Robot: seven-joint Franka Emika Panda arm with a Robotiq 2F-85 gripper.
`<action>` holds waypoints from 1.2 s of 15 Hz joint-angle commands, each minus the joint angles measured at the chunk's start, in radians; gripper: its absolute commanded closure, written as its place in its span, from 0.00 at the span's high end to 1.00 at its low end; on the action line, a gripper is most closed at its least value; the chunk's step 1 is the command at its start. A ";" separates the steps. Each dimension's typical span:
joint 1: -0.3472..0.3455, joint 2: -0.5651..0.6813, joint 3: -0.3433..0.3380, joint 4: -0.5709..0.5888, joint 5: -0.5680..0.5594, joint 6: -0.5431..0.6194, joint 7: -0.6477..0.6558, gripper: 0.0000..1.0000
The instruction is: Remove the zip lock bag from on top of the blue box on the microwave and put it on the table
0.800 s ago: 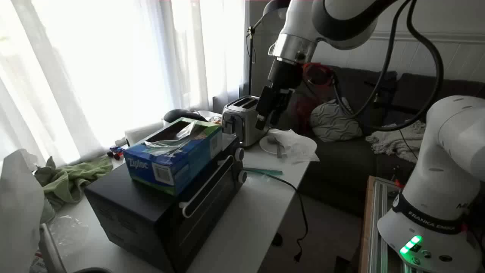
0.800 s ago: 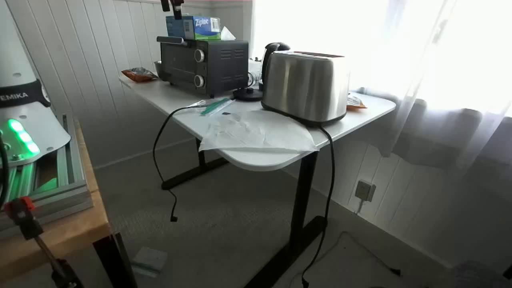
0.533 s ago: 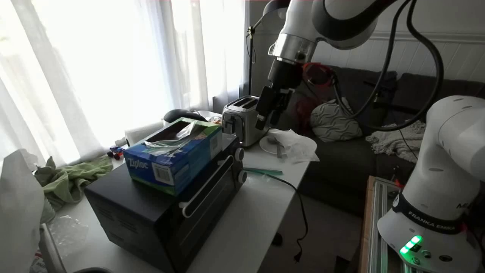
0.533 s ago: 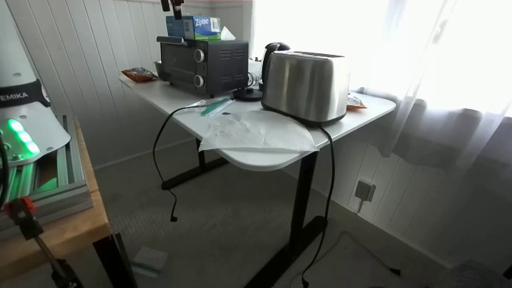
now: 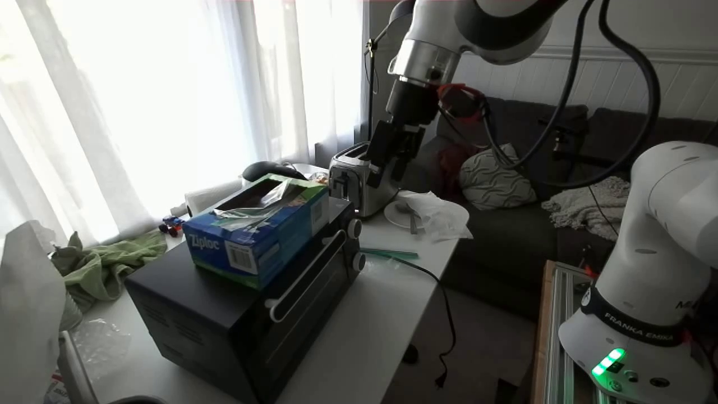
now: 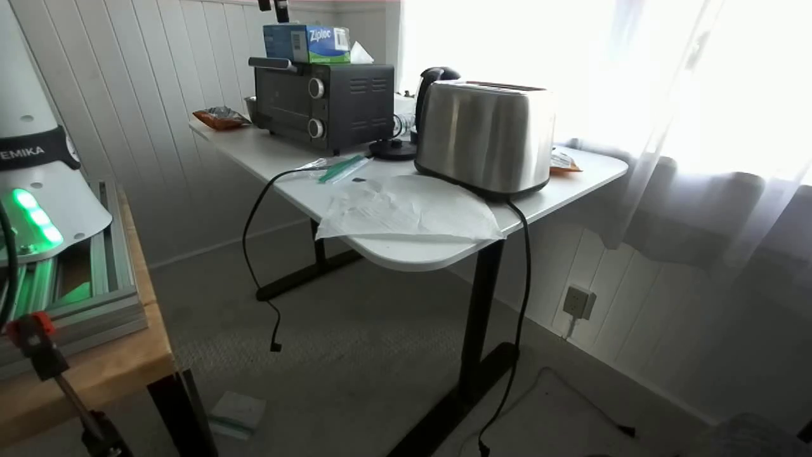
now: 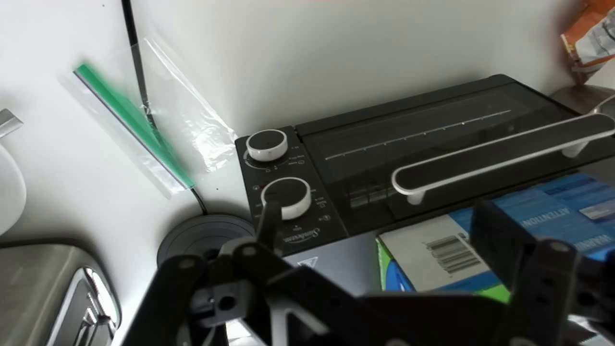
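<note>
Two candidates for the task's item. A: clear plastic (image 5: 274,197) rumpled across the cut-out top of the blue box (image 5: 280,238); loose bag, or one partly drawn from inside, cannot tell. B: zip lock bag (image 7: 182,115) flat on the table (image 7: 307,62), green closure strip (image 7: 134,124) showing, black cord (image 7: 130,29) visible through its film. If B is the one meant, placing looks done (unresolved from these views).

Handling, estimated: very light, limp, slippery film; unlikely to break, likely to fold or cling. For A, pinch a raised fold and lift straight up, else the box, probably light too, may tip or drag. For B, the closure strip should be the stiffer hold.

Outward: box sits on the toaster oven (image 5: 190,314) ("microwave" in the task); B lies just beside the oven's knob end. Gripper (image 5: 386,175) hangs higher up, apart from box and oven in an exterior view; wrist view: fingers (image 7: 270,226) spread wide, grasping nothing.
</note>
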 commanded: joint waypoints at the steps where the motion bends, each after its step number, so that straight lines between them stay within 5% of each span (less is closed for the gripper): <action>1: -0.002 0.089 0.094 0.153 0.041 -0.063 0.234 1.00; 6: -0.020 0.224 0.190 0.347 0.010 -0.111 0.494 1.00; 11: -0.034 0.344 0.195 0.483 -0.048 -0.105 0.610 1.00; 18: -0.029 0.478 0.148 0.610 -0.120 -0.209 0.548 1.00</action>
